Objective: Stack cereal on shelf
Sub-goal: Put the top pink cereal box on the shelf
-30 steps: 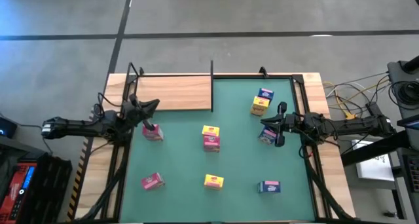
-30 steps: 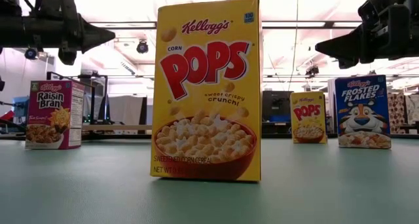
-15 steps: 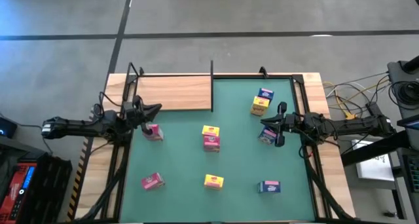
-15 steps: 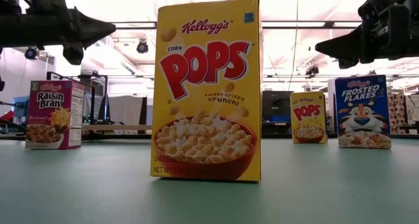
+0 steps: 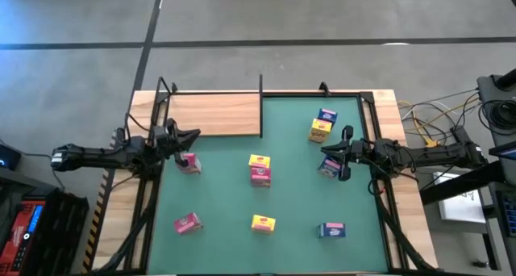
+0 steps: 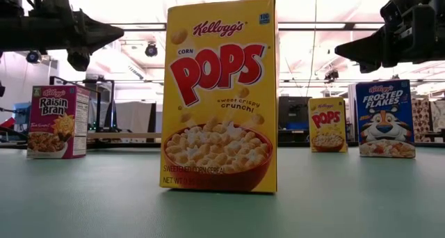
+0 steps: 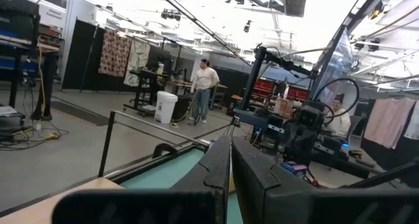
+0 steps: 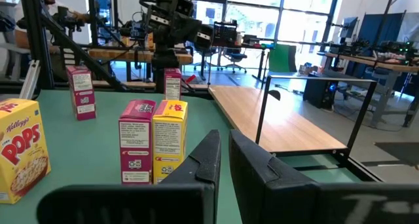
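Several small cereal boxes stand on the green mat (image 5: 290, 195). A pink one (image 5: 188, 163) is at the left, and a yellow and pink pair (image 5: 260, 169) is in the middle. A yellow and blue pair (image 5: 322, 124) stands far right. A blue one (image 5: 329, 169) is at the right, and three more line the near side. The light-wood shelf (image 5: 214, 115) lies at the far left, with thin black posts. My left gripper (image 5: 196, 134) hangs shut above the pink box, by the shelf's near edge. My right gripper (image 5: 324, 152) hangs shut over the blue box. Neither touches anything.
In the low view a yellow box (image 6: 220, 92) stands close in front, with a pink box (image 6: 57, 121) to its left and a blue one (image 6: 386, 118) to its right. The table's black frame (image 5: 379, 147) runs along its edges. People stand in the room beyond (image 7: 206, 86).
My left gripper has turned at the wrist. Its shut fingers have swung a little toward the table's near edge and now lie more level. It stays in the same place.
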`<state>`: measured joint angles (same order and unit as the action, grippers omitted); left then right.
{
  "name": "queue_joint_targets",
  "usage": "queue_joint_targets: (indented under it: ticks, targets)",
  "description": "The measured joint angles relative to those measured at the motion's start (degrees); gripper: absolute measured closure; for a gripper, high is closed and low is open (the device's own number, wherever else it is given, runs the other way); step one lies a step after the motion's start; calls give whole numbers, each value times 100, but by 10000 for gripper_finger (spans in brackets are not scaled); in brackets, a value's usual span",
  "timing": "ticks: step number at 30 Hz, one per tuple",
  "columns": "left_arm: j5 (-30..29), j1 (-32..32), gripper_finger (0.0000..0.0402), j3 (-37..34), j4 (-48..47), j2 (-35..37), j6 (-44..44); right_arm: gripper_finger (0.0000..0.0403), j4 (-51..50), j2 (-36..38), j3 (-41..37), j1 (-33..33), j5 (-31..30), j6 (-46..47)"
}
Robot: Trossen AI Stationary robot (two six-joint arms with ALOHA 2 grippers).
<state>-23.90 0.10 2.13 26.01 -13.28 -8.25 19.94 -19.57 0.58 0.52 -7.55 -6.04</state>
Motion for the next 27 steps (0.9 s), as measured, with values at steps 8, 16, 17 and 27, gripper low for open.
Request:
queue_joint_targets:
  ticks: [8, 16, 17, 27]
  targets:
    - [-127, 0, 401, 0, -3, -23, 13, 380, 0, 0, -2, 2, -2, 0]
    - [-170, 0, 401, 0, -45, -31, -80, 380, 2, -2, 0, 0, -2, 0]
    - [-169, 0, 401, 0, -47, -41, -108, 380, 0, 0, -2, 2, 0, 0]
    - [-59, 0, 401, 0, -65, -61, -177, 380, 2, 0, -1, 1, -1, 1]
